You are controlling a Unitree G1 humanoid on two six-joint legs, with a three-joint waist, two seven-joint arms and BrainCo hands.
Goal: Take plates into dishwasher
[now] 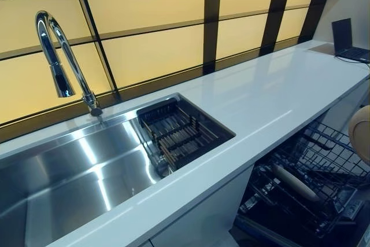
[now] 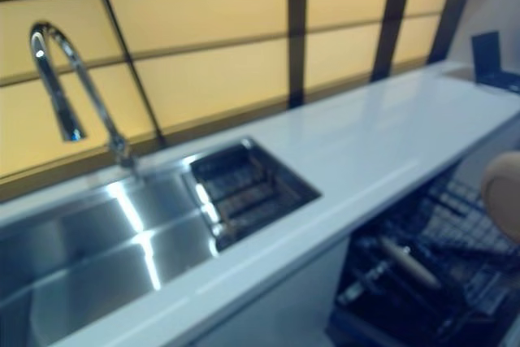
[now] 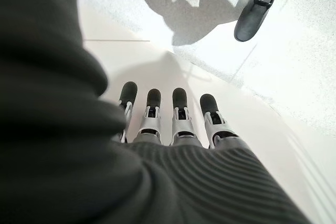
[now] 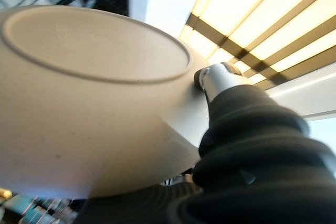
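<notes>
Plate hiding right hand fingers, dishwasher rack cropped

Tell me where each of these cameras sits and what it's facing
Eye views: head camera, looking down at sink, countertop, open dishwasher rack; no hand visible, only the plate.
Left wrist view: along the left hand, fingers straight, toward floor.
Right wrist view: right hand gripping the plate's underside.
Shared: the plate.

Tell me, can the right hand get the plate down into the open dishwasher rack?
Probably yes: the right hand grips the plate right above the dishwasher rack; nothing blocks the way.
</notes>
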